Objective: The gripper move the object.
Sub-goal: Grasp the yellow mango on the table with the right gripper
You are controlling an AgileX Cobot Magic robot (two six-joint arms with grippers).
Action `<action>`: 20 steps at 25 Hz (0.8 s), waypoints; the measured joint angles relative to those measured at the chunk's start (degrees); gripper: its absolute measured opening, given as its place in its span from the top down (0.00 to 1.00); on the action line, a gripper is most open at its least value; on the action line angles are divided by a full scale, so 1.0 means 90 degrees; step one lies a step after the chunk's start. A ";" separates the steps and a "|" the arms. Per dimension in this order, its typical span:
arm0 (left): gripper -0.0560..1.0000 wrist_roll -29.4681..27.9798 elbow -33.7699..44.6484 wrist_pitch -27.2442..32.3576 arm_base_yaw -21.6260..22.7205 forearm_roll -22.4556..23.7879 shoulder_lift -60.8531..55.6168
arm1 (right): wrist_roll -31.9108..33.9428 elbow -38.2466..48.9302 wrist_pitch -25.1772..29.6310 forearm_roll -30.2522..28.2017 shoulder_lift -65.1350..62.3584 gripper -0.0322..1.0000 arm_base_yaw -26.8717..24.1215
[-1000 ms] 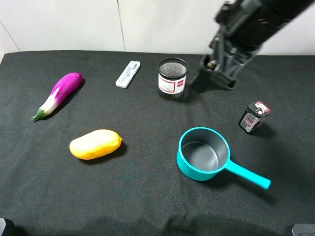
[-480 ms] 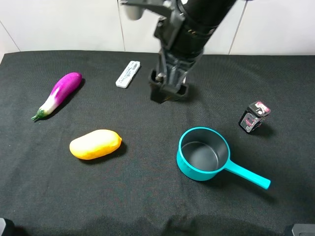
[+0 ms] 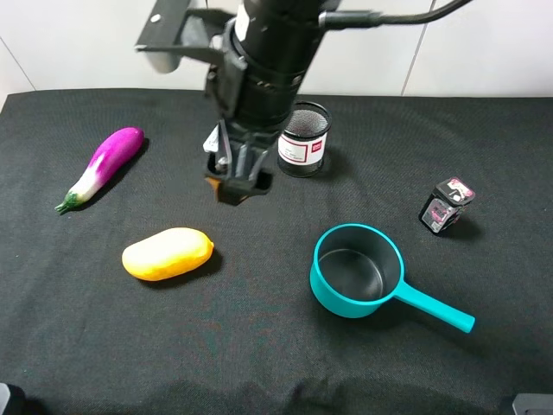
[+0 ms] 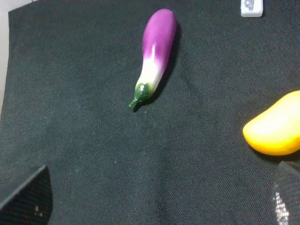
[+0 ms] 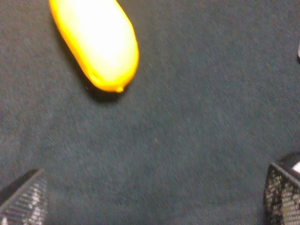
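Note:
The yellow-orange mango-like object (image 3: 168, 253) lies on the black cloth at the front left. It also shows in the right wrist view (image 5: 96, 40) and in the left wrist view (image 4: 276, 131). My right gripper (image 3: 238, 183), on a thick black arm, reaches across the middle and hangs above the cloth, behind and to the right of the object. It is open and empty (image 5: 152, 197). My left gripper (image 4: 157, 204) is open and empty, with only its fingertips (image 4: 28, 197) showing; it cannot be made out in the exterior view.
A purple-and-white eggplant (image 3: 99, 167) lies at the far left. A teal saucepan (image 3: 356, 270) stands at the front right. A mesh cup (image 3: 304, 138) stands behind the arm, a white flat item (image 3: 214, 138) beside it. A small black-and-pink item (image 3: 448, 205) is at the right.
My right arm has swept from the back right leftward past the mesh cup and lowered toward the cloth near the object. The objects have not moved.

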 joint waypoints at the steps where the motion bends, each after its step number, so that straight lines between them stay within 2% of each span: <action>1: 0.01 0.0000 0.0000 0.0000 0.0000 0.0000 0.0000 | -0.0026 -0.0062 0.0000 0.0043 0.0090 0.30 0.0040; 9: 0.01 0.0000 0.0000 0.0000 0.0000 0.0000 0.0000 | -0.0120 -0.0634 0.0017 0.0279 0.0805 0.30 0.0337; 13: 0.01 0.0000 0.0000 0.0000 0.0000 0.0000 0.0000 | -0.0237 -0.0843 0.0013 0.0567 0.1118 0.30 0.0356; 20: 0.01 0.0000 0.0000 0.0000 0.0000 0.0000 0.0000 | -0.0364 -0.0899 -0.0031 0.0699 0.1467 0.30 0.0356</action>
